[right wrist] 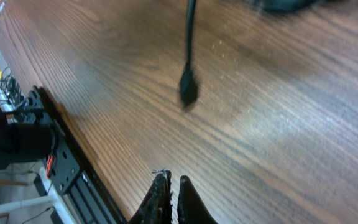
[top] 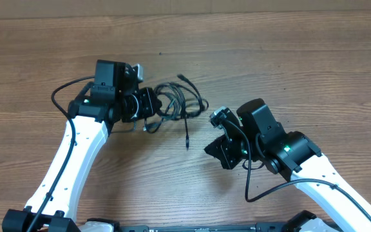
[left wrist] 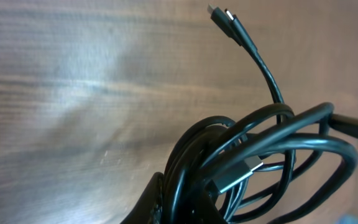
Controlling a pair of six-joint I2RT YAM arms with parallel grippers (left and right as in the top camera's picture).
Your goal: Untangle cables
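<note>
A tangle of black cables [top: 176, 103] is held up above the wooden table at mid-centre. One loose end [top: 187, 136] trails toward the front and another plug [top: 183, 78] points back. My left gripper [top: 148, 108] is at the tangle's left side, shut on several cable loops [left wrist: 241, 155]. In the left wrist view a flat plug [left wrist: 236, 175] and a raised connector [left wrist: 224, 15] show. My right gripper [top: 214, 149] is shut and empty, right of the trailing end. In the right wrist view its fingers [right wrist: 172, 186] sit above bare wood, short of a blurred plug [right wrist: 188, 90].
The table's front edge with a black metal frame [right wrist: 64, 162] and loose wiring [right wrist: 5, 87] shows at the left of the right wrist view. Each arm's own black cable [top: 63, 96] loops beside it.
</note>
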